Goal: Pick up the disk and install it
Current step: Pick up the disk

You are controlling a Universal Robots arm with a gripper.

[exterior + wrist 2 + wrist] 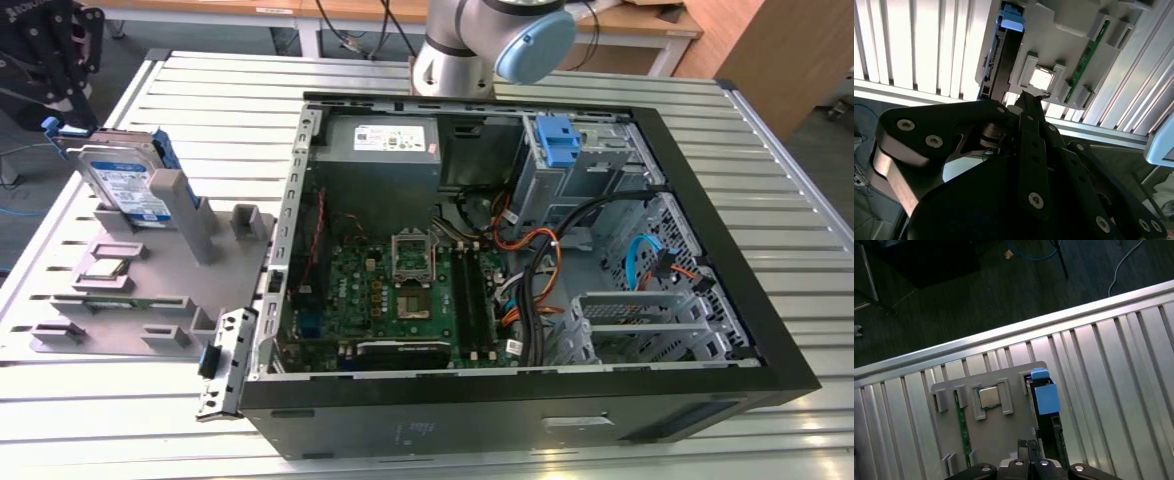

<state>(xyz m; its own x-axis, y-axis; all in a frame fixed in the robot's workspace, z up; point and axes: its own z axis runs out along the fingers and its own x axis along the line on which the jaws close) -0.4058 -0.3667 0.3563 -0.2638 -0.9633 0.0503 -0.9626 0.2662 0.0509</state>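
Note:
The disk [127, 185] stands on edge in a grey fixture [160, 300] at the exterior view's left, outside the computer case. It is silver with a blue-and-white label and blue rails. My gripper [60, 100] hangs just above the disk's far upper corner. In the second wrist view the disk [1003, 60] shows edge-on, and my gripper [1029, 97] has its fingers drawn together to a point beside the disk's near end, with nothing between them. In the first wrist view my gripper [1026, 445] sits next to the disk [1056, 435] and its blue rail [1045, 395].
The open computer case [747, 300] lies in the middle of the slatted table, with a lighter-blue bracket [558, 140] in its drive bay and a grey power supply [380, 140]. The fixture also holds a processor chip [989, 396] and a green memory stick [1089, 55]. The arm's base [474, 40] stands behind the case.

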